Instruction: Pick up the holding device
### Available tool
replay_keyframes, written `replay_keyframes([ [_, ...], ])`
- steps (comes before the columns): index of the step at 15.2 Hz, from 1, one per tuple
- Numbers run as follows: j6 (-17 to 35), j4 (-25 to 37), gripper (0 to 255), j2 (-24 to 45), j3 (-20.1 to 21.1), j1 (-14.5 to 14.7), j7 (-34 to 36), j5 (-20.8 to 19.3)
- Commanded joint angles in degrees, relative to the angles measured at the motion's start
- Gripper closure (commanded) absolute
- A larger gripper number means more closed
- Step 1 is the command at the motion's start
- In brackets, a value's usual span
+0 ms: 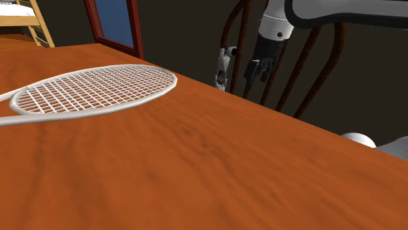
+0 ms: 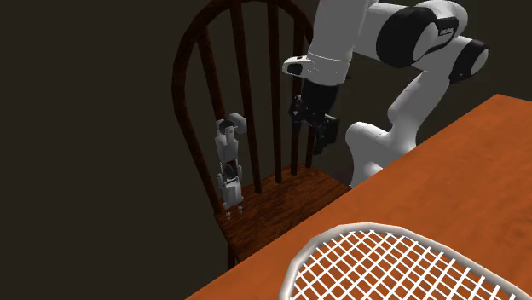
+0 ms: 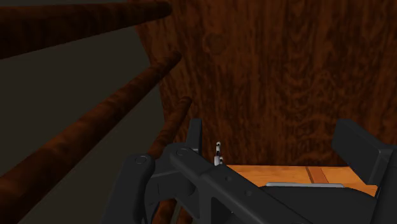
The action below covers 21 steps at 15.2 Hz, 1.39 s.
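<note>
The holding device point(image 1: 223, 69) is a small grey and white clamp-like piece. It stands upright on the dark wooden chair seat point(image 2: 294, 194), close to the back spindles, and appears again as holding device point(image 2: 230, 166) and, small and far off, as holding device point(image 3: 219, 153). My black gripper point(image 1: 259, 70) hangs above the seat, to the device's right in the shoulder view and apart from it. In the second exterior view the gripper point(image 2: 317, 128) is higher than the device. The gripper point(image 3: 251, 172) is open, fingers apart with nothing held.
A white-framed racket point(image 1: 98, 91) lies on the orange wooden table point(image 1: 216, 176), whose edge runs beside the chair. The chair's curved back and spindles point(image 2: 256, 77) rise close around the gripper. A red door frame with a blue panel point(image 1: 114, 23) stands behind.
</note>
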Motion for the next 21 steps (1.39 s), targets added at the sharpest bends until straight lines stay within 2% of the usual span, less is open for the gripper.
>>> replay_keyframes([
  [1,0.00,0.00,0,0.00,0.00,0.00,0.00,0.00],
  [9,-1.93,19.67,0,16.70,-2.03,-2.11,1.85,1.39],
  [16,-7.13,40.68,0,31.67,-4.25,-3.52,3.15,3.39],
  [21,-2.99,34.76,0,29.90,-4.22,-3.54,3.08,3.36],
])
